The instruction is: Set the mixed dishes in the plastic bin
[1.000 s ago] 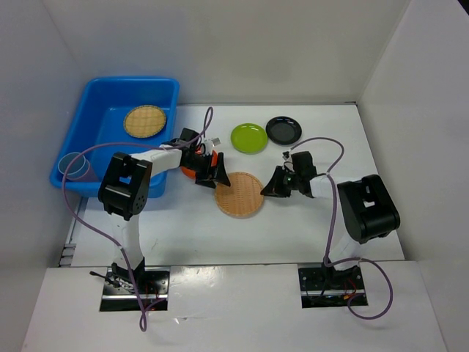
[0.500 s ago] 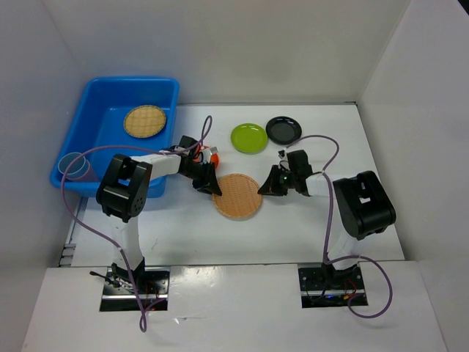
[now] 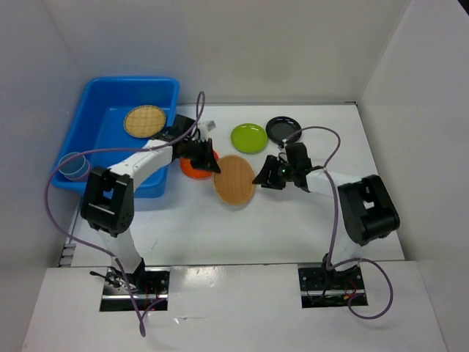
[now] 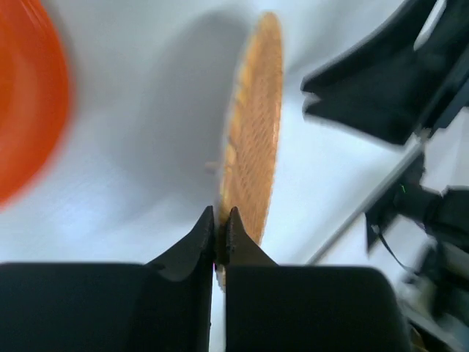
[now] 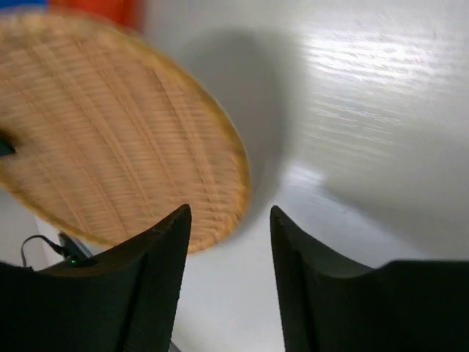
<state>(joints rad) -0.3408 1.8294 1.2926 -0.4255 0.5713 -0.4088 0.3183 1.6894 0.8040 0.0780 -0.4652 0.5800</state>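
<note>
Though blurry, plate in left gripper

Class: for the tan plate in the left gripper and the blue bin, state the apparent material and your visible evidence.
Tan plate: matte, fine basket-weave pattern; looks woven, but its thin rigid edge hints at moulded plastic with that texture. Blue bin: probably moulded plastic; uniform bright colour, smooth walls, rounded corners, one-piece rim.
</note>
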